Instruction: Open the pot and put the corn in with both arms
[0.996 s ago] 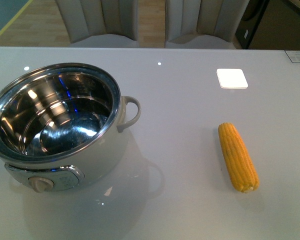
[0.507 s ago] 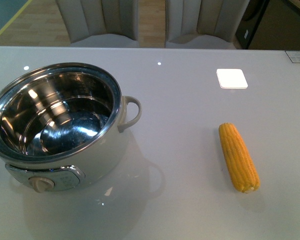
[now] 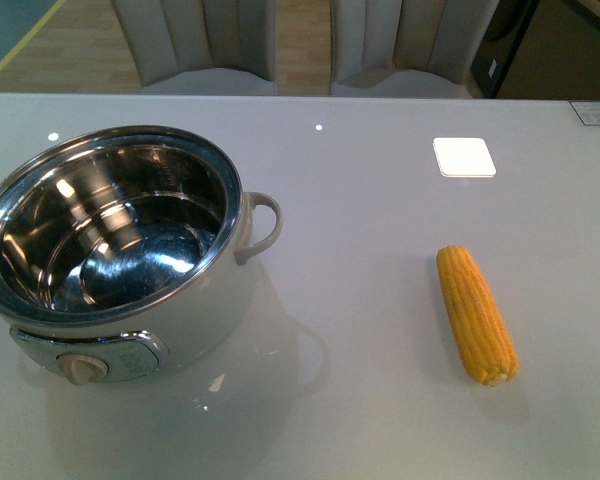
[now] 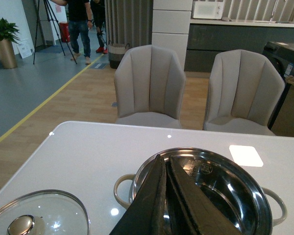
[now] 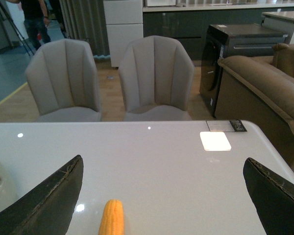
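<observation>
With the lid (image 4: 39, 215) off and the pot (image 3: 212, 305) open at the front view's left, the corn (image 3: 477, 313) lies at lower right, so the wide-open right gripper (image 5: 162, 161) must next descend and grasp it, while the left gripper (image 4: 165, 196) is pinched closed on nothing.

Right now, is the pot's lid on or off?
Off. The pot shows its empty steel bowl, and the glass lid lies beside it.
</observation>
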Controlling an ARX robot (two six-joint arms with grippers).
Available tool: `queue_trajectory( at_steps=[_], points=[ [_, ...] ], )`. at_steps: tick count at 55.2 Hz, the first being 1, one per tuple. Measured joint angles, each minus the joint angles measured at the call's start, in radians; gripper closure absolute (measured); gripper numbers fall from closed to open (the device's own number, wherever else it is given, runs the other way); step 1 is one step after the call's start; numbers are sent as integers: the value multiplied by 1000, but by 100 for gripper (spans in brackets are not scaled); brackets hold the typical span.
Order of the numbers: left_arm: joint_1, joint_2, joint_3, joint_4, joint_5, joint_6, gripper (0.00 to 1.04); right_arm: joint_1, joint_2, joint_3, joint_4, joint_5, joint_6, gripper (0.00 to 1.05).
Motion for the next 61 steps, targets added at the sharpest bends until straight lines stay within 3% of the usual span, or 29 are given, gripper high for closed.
queue_trajectory(
  at_steps=[5,16,25,27,29,32,36,44,61],
  points=[
    [0,0,0,0,0,0,100,0,0,0,0,0,0,9],
    [0,0,0,0,0,0,66,0,0,0,0,0,0,9],
    [0,0,0,0,0,0,30,0,0,0,0,0,0,9],
    [0,0,0,0,0,0,22,3,31,24,-55,0,13,9],
    [0,0,0,0,0,0,13,14,135,94,-248,10,47,9],
    [0,0,0,0,1,2,6,23,243,137,-365,8,63,9],
    [0,0,0,0,0,3,8,45,344,141,-370,6,64,9],
    [0,0,0,0,0,3,7,51,523,156,-233,-19,63,9],
    [0,0,0,0,0,3,7,113,1174,241,249,-3,23,9]
  ],
)
